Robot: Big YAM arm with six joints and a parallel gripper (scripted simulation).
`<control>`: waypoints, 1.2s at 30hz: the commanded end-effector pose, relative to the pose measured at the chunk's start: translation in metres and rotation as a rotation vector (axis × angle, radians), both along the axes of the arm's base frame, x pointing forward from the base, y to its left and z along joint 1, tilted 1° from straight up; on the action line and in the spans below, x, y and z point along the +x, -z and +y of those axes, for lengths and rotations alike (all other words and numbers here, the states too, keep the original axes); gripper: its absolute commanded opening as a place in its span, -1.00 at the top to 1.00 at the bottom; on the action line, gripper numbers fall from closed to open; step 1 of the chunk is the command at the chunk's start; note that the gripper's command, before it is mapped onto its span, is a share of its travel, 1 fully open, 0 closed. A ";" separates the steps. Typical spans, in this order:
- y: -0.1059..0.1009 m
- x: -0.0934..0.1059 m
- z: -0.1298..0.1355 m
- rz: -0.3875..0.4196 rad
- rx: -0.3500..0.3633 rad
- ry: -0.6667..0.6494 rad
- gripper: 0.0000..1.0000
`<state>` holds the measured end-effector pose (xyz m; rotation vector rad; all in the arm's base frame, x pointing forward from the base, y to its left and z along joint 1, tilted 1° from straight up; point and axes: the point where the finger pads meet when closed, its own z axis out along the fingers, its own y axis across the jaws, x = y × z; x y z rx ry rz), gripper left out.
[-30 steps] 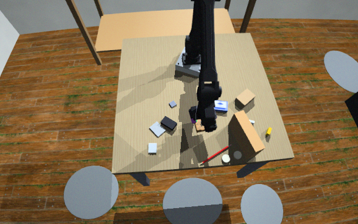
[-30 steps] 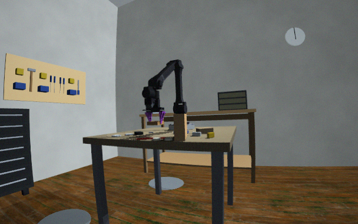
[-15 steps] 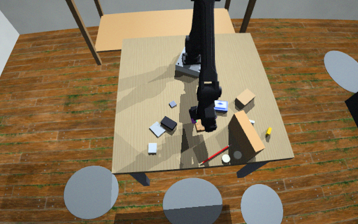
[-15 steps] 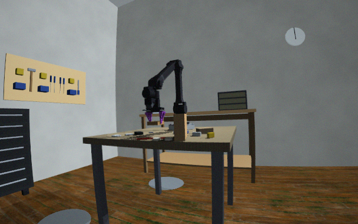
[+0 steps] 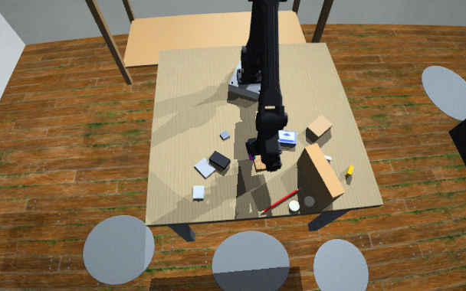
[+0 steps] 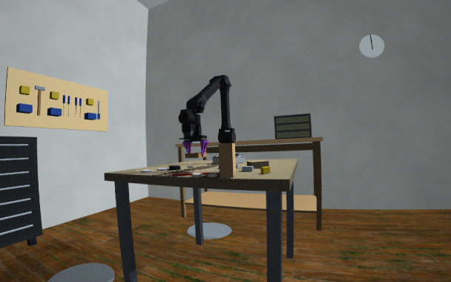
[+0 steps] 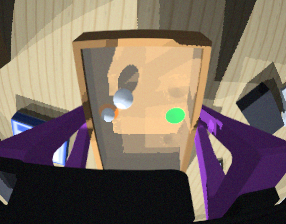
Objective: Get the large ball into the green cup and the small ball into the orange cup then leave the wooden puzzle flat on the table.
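Note:
My gripper (image 7: 142, 110) with purple fingers is shut on the wooden puzzle (image 7: 142, 106) and holds it a little above the table, tilted. Under its clear cover the large grey ball (image 7: 123, 99) sits left of centre, with the small ball (image 7: 109, 115) a little apart from it at the lower left. The green cup (image 7: 175, 116) is on the right side and is empty. I can just make out the orange cup; it shows around the small ball. From above, the puzzle (image 5: 259, 165) shows below the arm's wrist. From the side, the gripper (image 6: 195, 146) hangs over the table's middle.
A large wooden block (image 5: 319, 176) leans right of the gripper. Close by are a small box (image 5: 319, 126), a blue-white box (image 5: 287, 138), a black box (image 5: 219, 159), a red pencil (image 5: 279, 201), a white disc (image 5: 293, 206) and a yellow block (image 5: 349, 170).

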<state>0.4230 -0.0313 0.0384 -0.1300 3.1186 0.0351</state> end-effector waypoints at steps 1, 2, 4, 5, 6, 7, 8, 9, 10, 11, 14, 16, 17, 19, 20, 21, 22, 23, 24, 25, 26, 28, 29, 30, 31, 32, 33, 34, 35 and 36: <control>-0.016 0.009 -0.002 -0.059 -0.003 0.001 -0.39; -0.017 0.011 -0.002 -0.064 -0.004 0.001 -0.39; -0.017 0.011 -0.002 -0.064 -0.004 0.001 -0.39; -0.020 0.014 -0.001 -0.073 -0.010 0.001 -0.39; -0.024 0.018 -0.001 -0.074 -0.009 0.001 -0.39; -0.026 0.018 -0.001 -0.073 -0.009 0.001 -0.39; -0.026 0.019 -0.001 -0.073 -0.009 0.001 -0.39; -0.026 0.019 -0.001 -0.073 -0.009 0.001 -0.39; -0.027 0.019 -0.001 -0.073 -0.009 0.001 -0.39; -0.027 0.019 -0.001 -0.073 -0.009 0.001 -0.39; -0.027 0.020 -0.001 -0.073 -0.011 0.001 -0.39; -0.027 0.019 0.000 -0.073 -0.011 0.001 -0.39; -0.027 0.019 0.000 -0.073 -0.011 0.001 -0.39; -0.027 0.020 0.000 -0.073 -0.012 0.001 -0.39; -0.027 0.020 0.000 -0.073 -0.012 0.001 -0.39; -0.027 0.020 0.000 -0.073 -0.012 0.001 -0.39; -0.030 0.023 0.003 -0.074 -0.019 0.001 -0.39; -0.030 0.022 0.002 -0.076 -0.016 -0.002 -0.39; -0.027 0.021 0.001 -0.078 -0.015 -0.002 -0.39; -0.026 0.020 0.001 -0.078 -0.016 0.000 -0.39; -0.026 0.020 0.000 -0.078 -0.016 0.002 -0.39; -0.026 0.020 -0.001 -0.079 -0.013 0.003 -0.39; -0.026 0.020 -0.001 -0.078 -0.013 0.003 -0.39; -0.026 0.020 -0.001 -0.079 -0.013 0.003 -0.39; -0.026 0.020 -0.002 -0.079 -0.012 0.003 -0.39; -0.026 0.020 -0.002 -0.079 -0.012 0.003 -0.39; -0.026 0.020 -0.002 -0.079 -0.012 0.003 -0.39; -0.026 0.020 -0.002 -0.079 -0.011 0.003 -0.39; -0.026 0.020 -0.002 -0.079 -0.011 0.003 -0.39; -0.025 0.019 -0.002 -0.078 -0.011 0.003 -0.39</control>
